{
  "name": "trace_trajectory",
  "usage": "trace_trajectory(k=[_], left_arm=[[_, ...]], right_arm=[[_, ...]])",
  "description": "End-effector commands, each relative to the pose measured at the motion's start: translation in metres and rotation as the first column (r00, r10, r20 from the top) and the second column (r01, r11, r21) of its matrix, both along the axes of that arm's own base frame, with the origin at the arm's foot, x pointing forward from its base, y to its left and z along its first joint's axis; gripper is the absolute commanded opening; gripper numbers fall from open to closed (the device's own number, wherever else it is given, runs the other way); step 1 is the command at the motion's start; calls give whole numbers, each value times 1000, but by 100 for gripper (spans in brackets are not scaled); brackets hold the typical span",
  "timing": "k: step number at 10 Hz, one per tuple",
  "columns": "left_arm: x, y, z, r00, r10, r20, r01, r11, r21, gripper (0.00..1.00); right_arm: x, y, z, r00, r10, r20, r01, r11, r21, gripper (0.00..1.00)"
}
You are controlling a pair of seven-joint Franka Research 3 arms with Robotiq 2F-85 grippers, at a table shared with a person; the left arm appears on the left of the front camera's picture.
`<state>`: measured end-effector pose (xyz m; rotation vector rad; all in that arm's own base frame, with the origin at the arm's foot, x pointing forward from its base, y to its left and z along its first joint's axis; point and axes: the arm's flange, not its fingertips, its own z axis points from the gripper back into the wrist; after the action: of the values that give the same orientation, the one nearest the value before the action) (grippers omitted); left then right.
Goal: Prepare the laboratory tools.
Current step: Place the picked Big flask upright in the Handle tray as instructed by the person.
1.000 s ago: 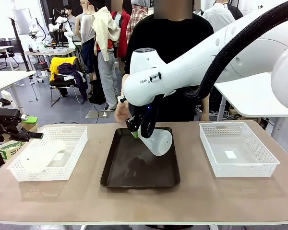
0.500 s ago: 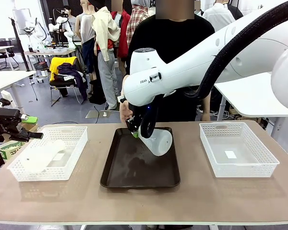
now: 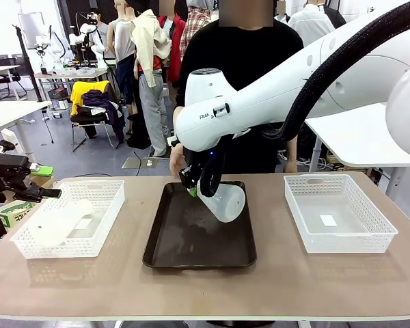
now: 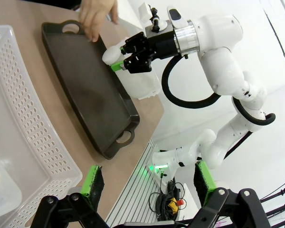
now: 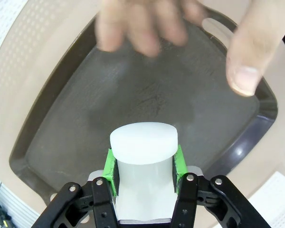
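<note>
An open robotics lab: white worktables (image 3: 7, 113) at the frame's left and right, a clothes-heaped chair (image 3: 89, 116) on grey floor (image 3: 68, 160) upper left, cables (image 4: 168, 202) lying below the tabletop (image 3: 273, 287).

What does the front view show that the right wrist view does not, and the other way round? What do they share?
Front view: the whole of the left basket and of the right basket, and a second flask lying in the left one.
Right wrist view: the green pads pressing on both sides of the held flask at its neck, and the tray's handle hole.
Both: the dark tray, the held flask over it in the shut right gripper, and a person's hand at the tray's far end.
</note>
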<state>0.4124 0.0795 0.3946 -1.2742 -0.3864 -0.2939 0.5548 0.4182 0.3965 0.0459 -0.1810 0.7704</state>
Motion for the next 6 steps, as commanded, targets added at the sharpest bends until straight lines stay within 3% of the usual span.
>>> trace_trajectory(k=[1, 4, 6], left_arm=[[0, 0, 2, 1000, 3, 6, -3, 1000, -13, 100], [0, 0, 2, 1000, 3, 6, -3, 1000, -13, 100], [0, 0, 2, 1000, 3, 6, -3, 1000, -13, 100]], right_arm=[[0, 0, 0, 1000, 0, 0, 0, 1000, 0, 0], [-25, -2, 36, 980, 175, 95, -190, 964, 184, 0], [-23, -18, 42, 927, 330, 180, -373, 870, 322, 0]])
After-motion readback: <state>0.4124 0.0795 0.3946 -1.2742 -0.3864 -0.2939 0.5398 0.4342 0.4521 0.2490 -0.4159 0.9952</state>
